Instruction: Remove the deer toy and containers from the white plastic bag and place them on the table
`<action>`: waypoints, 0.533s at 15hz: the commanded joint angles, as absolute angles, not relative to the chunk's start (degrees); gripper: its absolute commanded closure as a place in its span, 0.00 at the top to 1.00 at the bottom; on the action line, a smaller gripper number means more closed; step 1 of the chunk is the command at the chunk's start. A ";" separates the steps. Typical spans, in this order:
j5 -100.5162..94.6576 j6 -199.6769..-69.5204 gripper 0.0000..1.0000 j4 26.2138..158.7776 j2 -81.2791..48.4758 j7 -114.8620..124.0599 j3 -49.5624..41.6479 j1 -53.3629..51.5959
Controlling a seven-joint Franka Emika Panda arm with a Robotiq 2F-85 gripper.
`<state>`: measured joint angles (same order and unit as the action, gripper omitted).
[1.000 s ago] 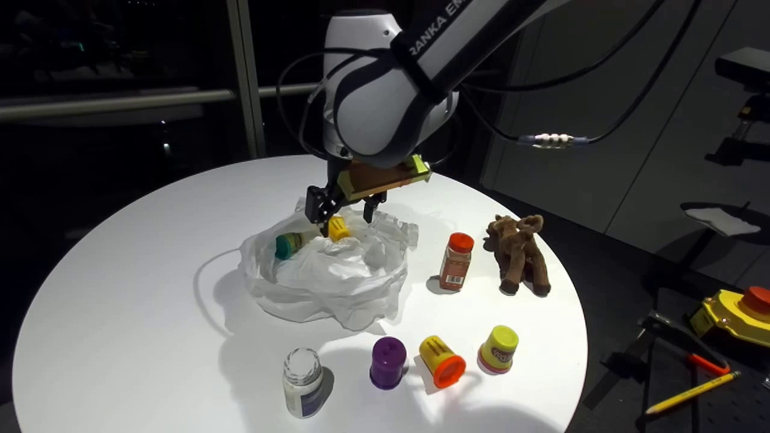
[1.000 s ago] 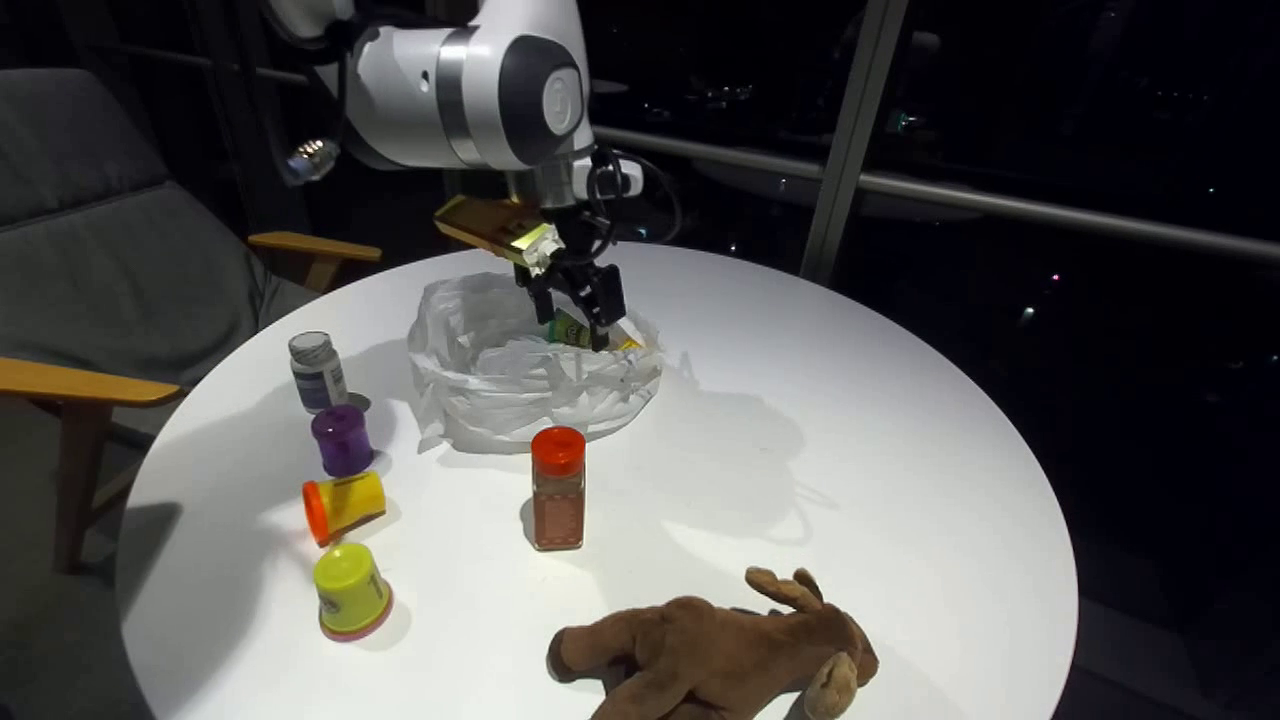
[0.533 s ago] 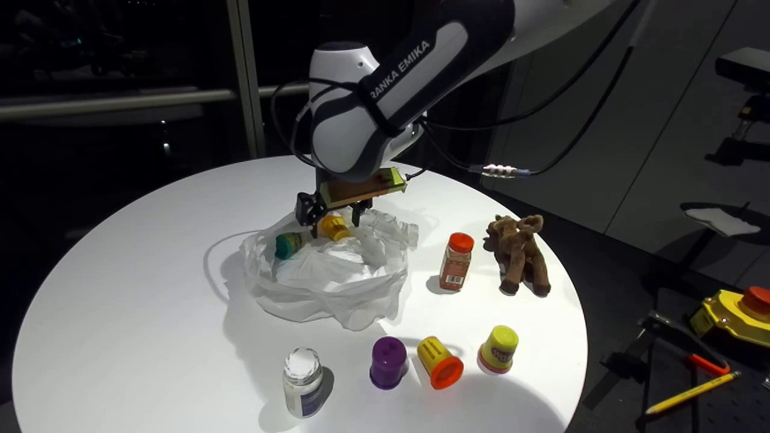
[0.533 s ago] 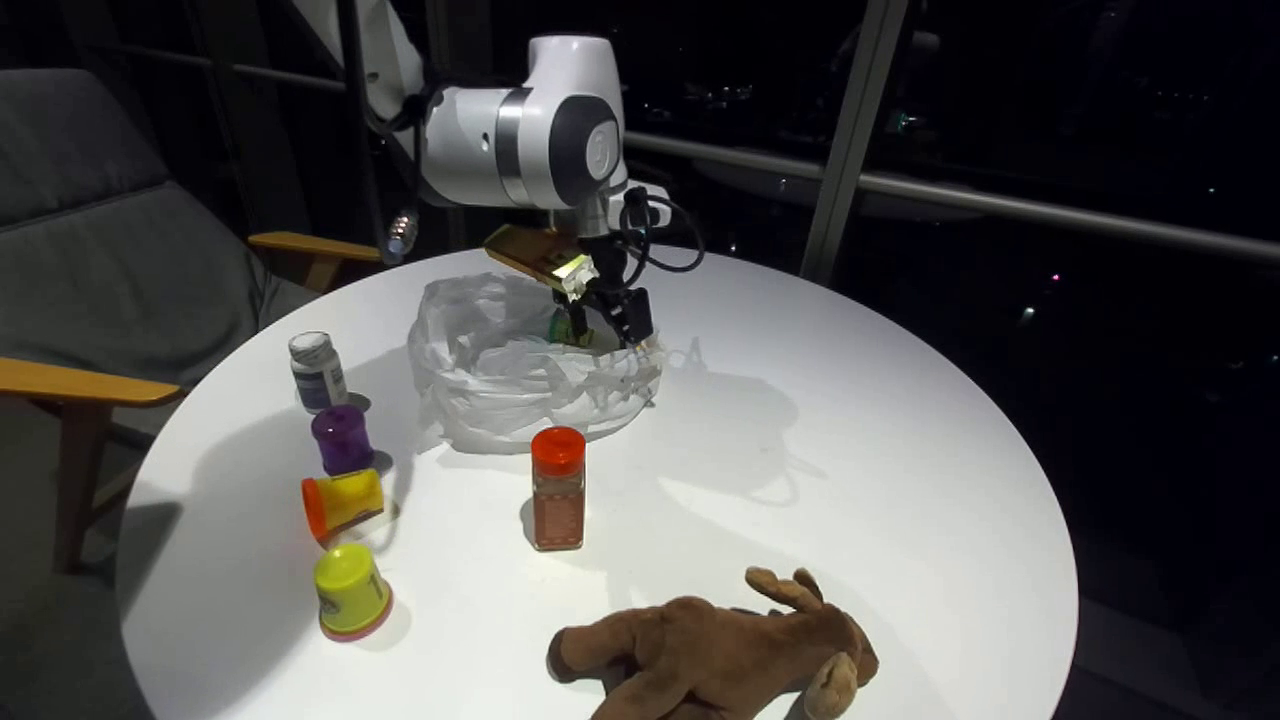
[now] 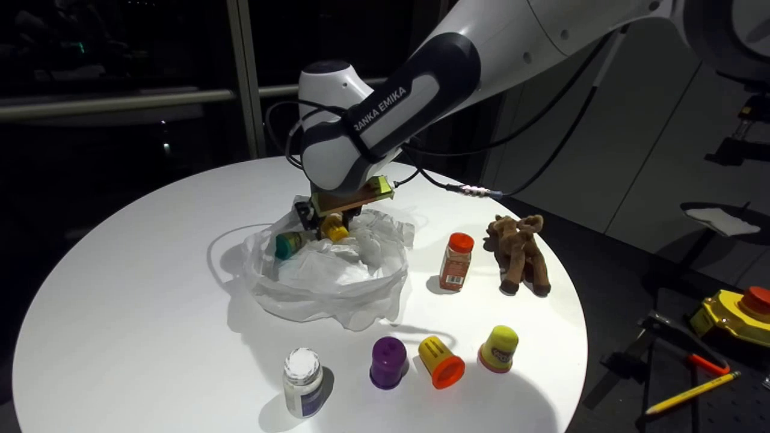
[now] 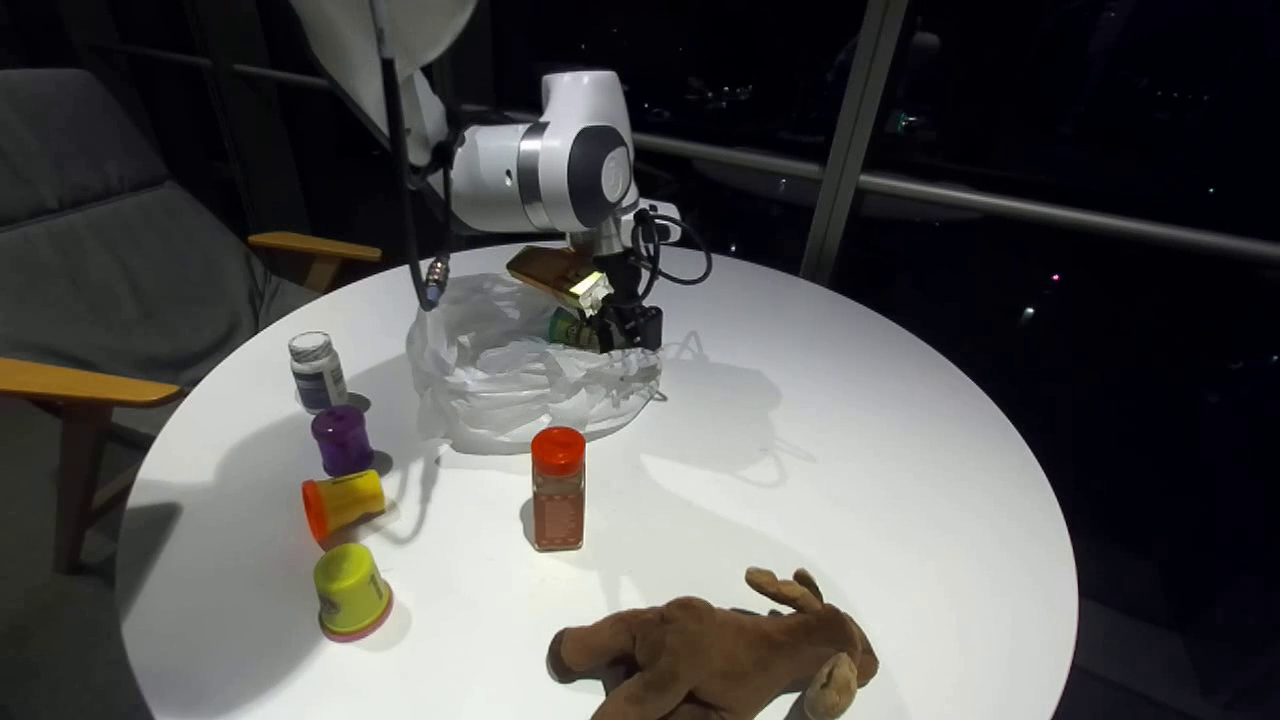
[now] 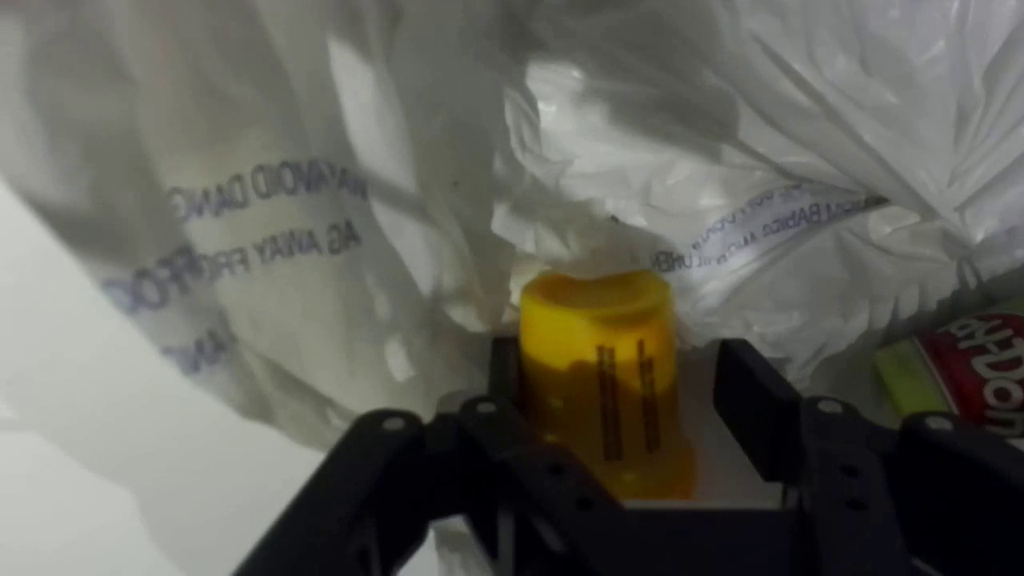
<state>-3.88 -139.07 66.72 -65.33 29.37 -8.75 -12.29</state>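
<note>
The round white table [image 5: 138, 288] bears the items listed below. The white arm [image 5: 415, 99] slants down over it. The white plastic bag [image 5: 325, 300] rests crumpled on the tabletop, its mouth open upward. The deer toy [image 6: 700, 640] is on the table near the edge, outside the bag. The gripper [image 7: 620, 364] is down inside the bag, fingers parted, with a yellow container [image 7: 600, 384] between them; a gap shows at one finger (contact at the other cannot be confirmed). Outside the bag, in both exterior views: red-capped jar [image 5: 456, 263], upright; white-grey jar [image 6: 318, 372], upright; purple container [image 5: 388, 362], upright; orange-ended container [image 5: 434, 355], on its side; yellow-green container [image 6: 350, 590], upright. A green container [image 5: 287, 245] lies inside the bag, near the gripper.
</note>
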 commanded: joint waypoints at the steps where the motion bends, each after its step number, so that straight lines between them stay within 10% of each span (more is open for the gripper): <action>1: -4.15 -137.34 0.35 61.27 -67.27 31.38 -10.22 -13.35; 3: -4.17 -137.70 0.74 61.57 -66.58 31.49 -10.13 -13.64; 4: -4.21 -137.93 0.74 61.72 -66.37 31.80 -10.22 -13.85; 5: -4.25 -138.02 0.46 61.93 -66.26 32.07 -10.29 -14.06; 8: -3.81 -137.68 0.30 63.32 -65.21 31.54 -9.43 -14.27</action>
